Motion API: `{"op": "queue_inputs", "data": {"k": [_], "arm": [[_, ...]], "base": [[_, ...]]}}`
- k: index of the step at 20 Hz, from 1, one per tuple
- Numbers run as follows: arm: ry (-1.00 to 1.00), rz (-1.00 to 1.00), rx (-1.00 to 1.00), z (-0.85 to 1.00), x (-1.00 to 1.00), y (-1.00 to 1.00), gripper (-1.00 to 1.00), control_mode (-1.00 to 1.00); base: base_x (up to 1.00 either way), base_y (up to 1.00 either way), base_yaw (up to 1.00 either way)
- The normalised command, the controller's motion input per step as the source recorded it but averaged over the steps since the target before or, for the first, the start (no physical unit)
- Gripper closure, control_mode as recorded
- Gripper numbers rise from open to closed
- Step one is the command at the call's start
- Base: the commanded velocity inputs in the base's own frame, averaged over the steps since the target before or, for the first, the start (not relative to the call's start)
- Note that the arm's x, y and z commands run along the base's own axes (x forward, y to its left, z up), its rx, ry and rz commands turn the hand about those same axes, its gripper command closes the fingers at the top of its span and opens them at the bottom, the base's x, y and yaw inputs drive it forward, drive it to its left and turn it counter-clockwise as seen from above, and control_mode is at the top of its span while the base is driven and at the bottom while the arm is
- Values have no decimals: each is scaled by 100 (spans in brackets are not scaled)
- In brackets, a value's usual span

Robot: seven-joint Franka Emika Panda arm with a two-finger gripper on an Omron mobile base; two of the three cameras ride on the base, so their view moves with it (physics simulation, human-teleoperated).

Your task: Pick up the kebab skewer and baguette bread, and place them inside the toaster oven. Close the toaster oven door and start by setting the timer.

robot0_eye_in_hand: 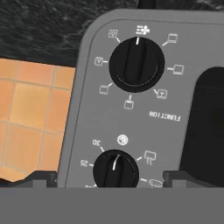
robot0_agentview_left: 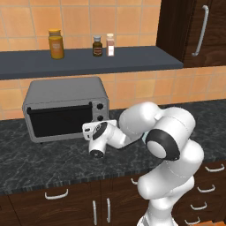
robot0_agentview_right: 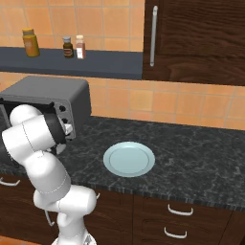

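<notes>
Kitchen: tiled wall (robot0_agentview_left: 132,88), stone counter (robot0_agentview_right: 191,158), toaster oven (robot0_agentview_left: 62,95).

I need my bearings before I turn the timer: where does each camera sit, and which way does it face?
Left base view: behind the arm's left, facing the toaster oven, its door shut; arm at lower right.
Right base view: behind the arm's right, facing the counter and an empty plate; arm at lower left.
Hand view: on the hand, facing the oven's knob panel, close to the lower knob; the pincer fingertips show at the bottom.
Both base views share the oven and the shelf jars.
</notes>
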Motion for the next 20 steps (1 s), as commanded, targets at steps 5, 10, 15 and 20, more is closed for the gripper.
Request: {"op": "queue_inputs", "data": {"k": [5, 10, 15, 20], "arm": [[-3, 0, 0, -5, 2, 0, -100, -100], [-3, 0, 0, 0, 21, -6, 100, -100], [-4, 0, -1, -2, 31, -10, 100, -100], [-5, 0, -2, 0, 40, -19, 100, -100]], "base": [[0, 0, 0], [0, 0, 0], [0, 0, 0], [0, 0, 0]]}}
